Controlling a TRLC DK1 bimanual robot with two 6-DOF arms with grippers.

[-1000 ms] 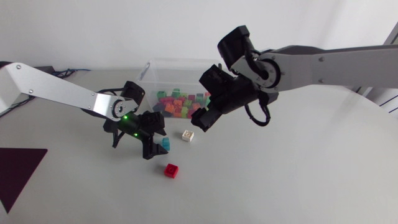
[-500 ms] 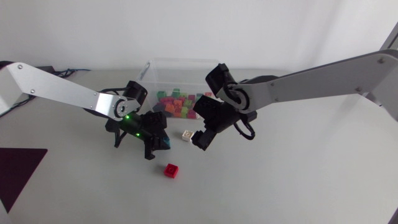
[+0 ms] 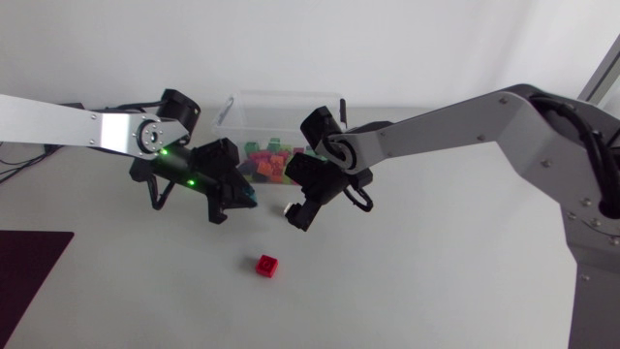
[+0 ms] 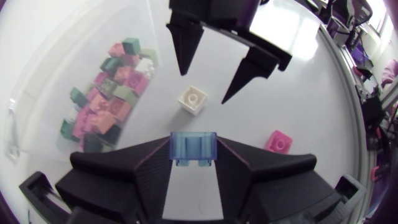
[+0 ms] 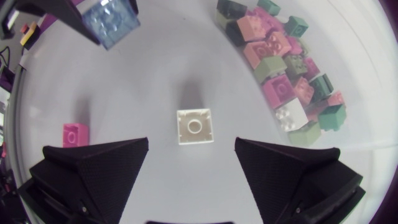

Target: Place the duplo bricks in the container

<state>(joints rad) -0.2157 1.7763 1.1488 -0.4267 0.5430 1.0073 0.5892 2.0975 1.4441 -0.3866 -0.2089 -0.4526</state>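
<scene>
Carrying the blue brick to the container is the left arm's job now. Our left gripper is clamped on the brick from both sides and holds it clear of the table, just short of the container's near wall. We should take it over the rim before letting go, and release it low so it does not bounce off the heap of bricks inside.

Our right gripper hangs with its fingers spread wide directly above the white brick. That brick sits flat on the table with its hollow underside up, and neither finger touches it. We judge the gripper should come straight down, square its fingers to two opposite faces, and close gently. The two grippers are near each other, so one should give way. The red brick lies apart on the table.
</scene>
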